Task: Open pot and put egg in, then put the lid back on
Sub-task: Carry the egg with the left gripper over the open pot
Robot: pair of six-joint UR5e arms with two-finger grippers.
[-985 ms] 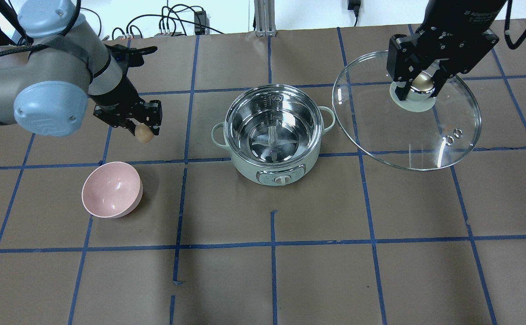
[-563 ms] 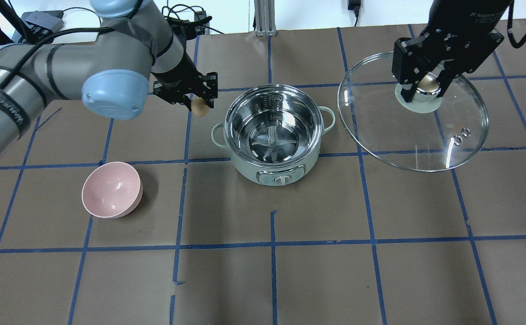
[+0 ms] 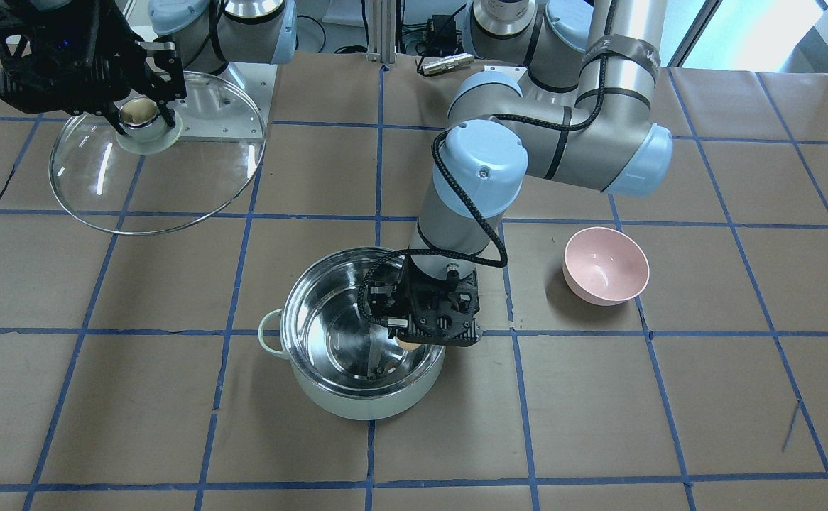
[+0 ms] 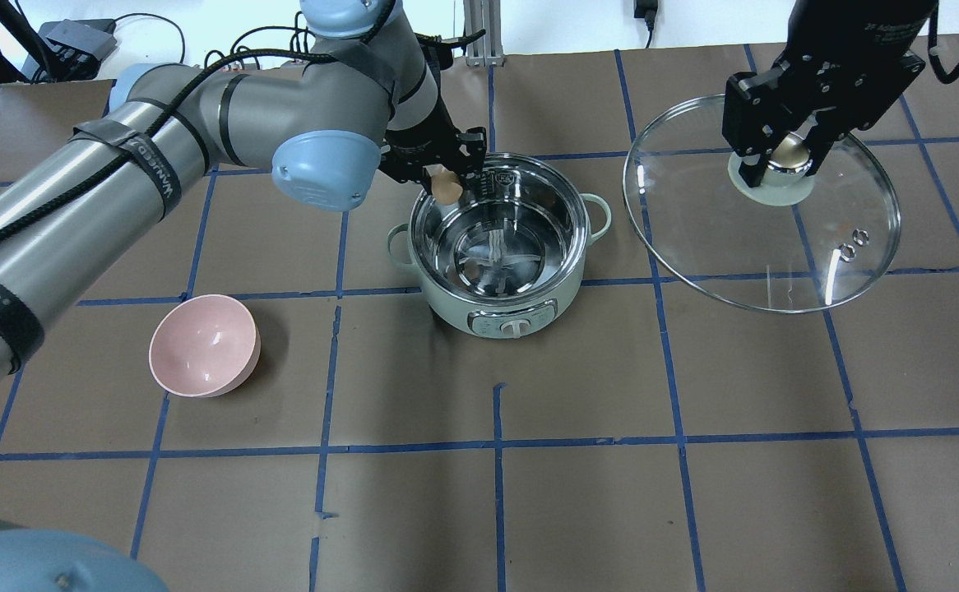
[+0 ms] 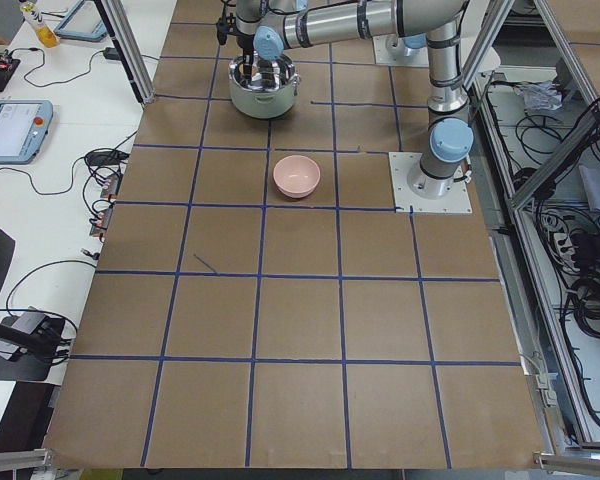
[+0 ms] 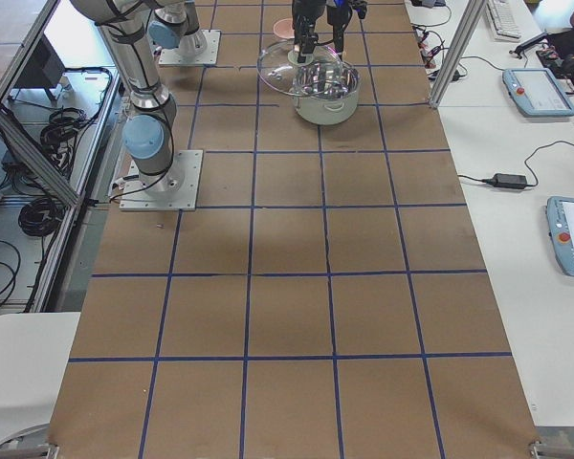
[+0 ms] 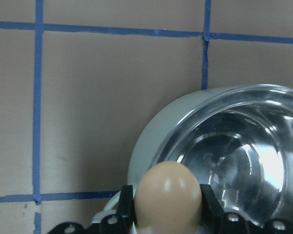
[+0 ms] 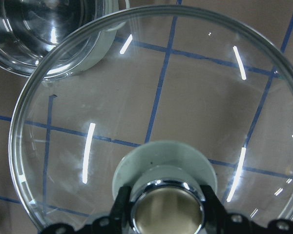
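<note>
The mint-green pot (image 4: pixel 502 308) stands open mid-table, its steel inside empty; it also shows in the front view (image 3: pixel 357 401), the left wrist view (image 7: pixel 151 146) and the right wrist view (image 8: pixel 88 53). My left gripper (image 4: pixel 447 187) is shut on the tan egg (image 4: pixel 448 191) and holds it over the pot's far-left rim; the egg also shows in the front view (image 3: pixel 407 343) and the left wrist view (image 7: pixel 168 197). My right gripper (image 4: pixel 784 160) is shut on the knob (image 8: pixel 167 209) of the glass lid (image 4: pixel 693 222), held in the air to the pot's right.
A pink bowl (image 4: pixel 204 345) stands upright on the table, left of the pot and nearer the front; it also shows in the front view (image 3: pixel 606 266). Brown paper with blue tape lines covers the table. Cables run along the far edge.
My left arm has swung right with the egg, from above the bowl area to the pot's far-left rim. The right gripper with the lid has drifted slightly right.
</note>
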